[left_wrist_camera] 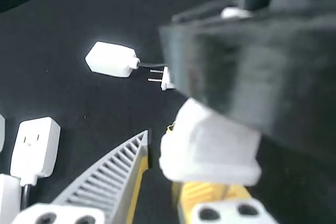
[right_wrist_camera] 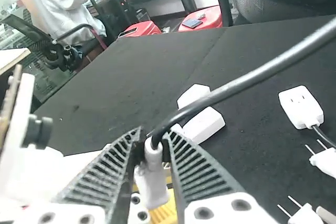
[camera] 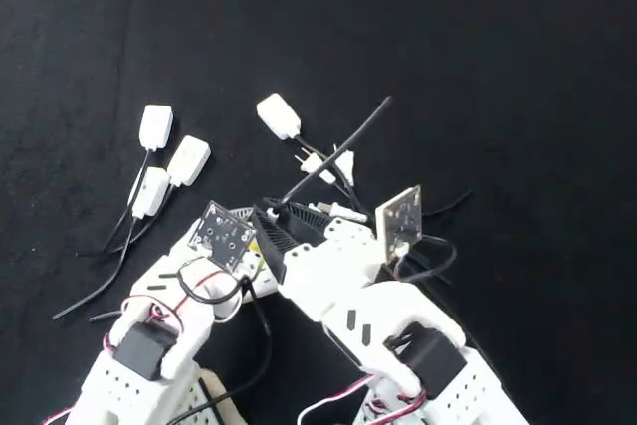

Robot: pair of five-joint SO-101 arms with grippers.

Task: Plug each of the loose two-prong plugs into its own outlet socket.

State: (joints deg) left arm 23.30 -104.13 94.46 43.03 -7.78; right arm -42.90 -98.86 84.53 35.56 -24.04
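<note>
Plug (right_wrist_camera: 152, 182) on black cord clamped tight in right gripper (right_wrist_camera: 152, 132) at centre of high view, mid-handover to left gripper I'd judge, next needs right gripper to let go.

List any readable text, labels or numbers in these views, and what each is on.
None readable.
The sockets and plugs show no legible print.
The dark patch on the red case in the room behind is too blurred to read.
</note>
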